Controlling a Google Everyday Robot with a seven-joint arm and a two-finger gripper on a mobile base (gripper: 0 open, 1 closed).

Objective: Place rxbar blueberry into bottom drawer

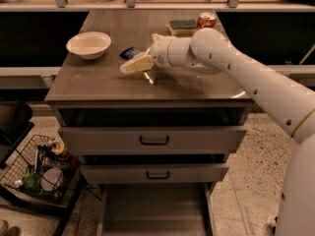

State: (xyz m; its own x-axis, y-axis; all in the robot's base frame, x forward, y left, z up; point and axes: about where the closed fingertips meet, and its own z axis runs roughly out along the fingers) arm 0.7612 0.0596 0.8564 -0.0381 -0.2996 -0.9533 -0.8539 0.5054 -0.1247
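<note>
The rxbar blueberry (pixel 130 52), a small dark blue bar, lies flat on the cabinet top just right of the white bowl. My gripper (pixel 143 52) reaches in from the right and hovers right at the bar, open. One cream finger (pixel 136 64) points left just in front of the bar, and the other finger (pixel 156 37) sits behind it. The bar is not held. The bottom drawer (pixel 155 211) is pulled out below, and its flat grey floor shows.
A white bowl (pixel 88 44) stands at the left of the top. A green-and-yellow sponge (pixel 183 26) and a red can (pixel 206 19) sit at the back right. The two upper drawers (pixel 153 140) are nearly shut. A wire basket (pixel 39 170) of items stands on the floor at left.
</note>
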